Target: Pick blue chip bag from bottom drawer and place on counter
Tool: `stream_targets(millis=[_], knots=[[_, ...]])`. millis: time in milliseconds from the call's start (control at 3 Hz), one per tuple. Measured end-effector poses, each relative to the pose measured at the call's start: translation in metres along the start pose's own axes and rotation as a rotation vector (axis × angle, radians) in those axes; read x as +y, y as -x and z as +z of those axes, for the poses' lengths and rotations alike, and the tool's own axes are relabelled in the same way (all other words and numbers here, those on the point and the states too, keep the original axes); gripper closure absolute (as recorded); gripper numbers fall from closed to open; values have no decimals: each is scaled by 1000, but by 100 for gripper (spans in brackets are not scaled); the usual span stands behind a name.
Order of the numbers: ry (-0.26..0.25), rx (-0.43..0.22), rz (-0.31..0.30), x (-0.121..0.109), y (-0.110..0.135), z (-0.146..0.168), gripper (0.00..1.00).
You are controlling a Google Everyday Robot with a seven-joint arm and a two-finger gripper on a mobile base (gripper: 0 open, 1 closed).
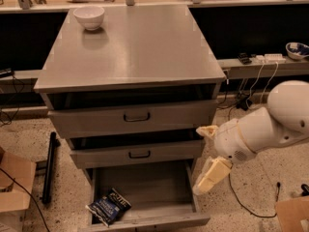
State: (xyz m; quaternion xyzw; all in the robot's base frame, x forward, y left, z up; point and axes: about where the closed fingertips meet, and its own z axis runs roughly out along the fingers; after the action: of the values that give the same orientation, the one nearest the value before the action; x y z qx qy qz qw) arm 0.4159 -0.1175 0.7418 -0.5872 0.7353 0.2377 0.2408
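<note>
The blue chip bag (108,207) lies flat in the front left corner of the bottom drawer (149,222), which is pulled out and open. The counter (140,52) is the grey metal top of the drawer cabinet. My gripper (201,159) hangs at the right side of the cabinet, level with the middle drawer and over the bottom drawer's right edge. Its cream fingers (211,175) are spread apart and hold nothing. The bag is to its lower left, well apart from it.
A white bowl (89,17) stands at the counter's back left. The two upper drawers (135,116) are slightly ajar. A cardboard box (14,187) and a black bar (48,168) are on the floor at left. Cables and another box (292,215) are at right.
</note>
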Motion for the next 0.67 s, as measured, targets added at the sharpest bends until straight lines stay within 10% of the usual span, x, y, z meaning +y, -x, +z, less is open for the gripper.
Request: stream_targets(millis=[667], knots=[[106, -197, 46, -12, -42, 147, 0]])
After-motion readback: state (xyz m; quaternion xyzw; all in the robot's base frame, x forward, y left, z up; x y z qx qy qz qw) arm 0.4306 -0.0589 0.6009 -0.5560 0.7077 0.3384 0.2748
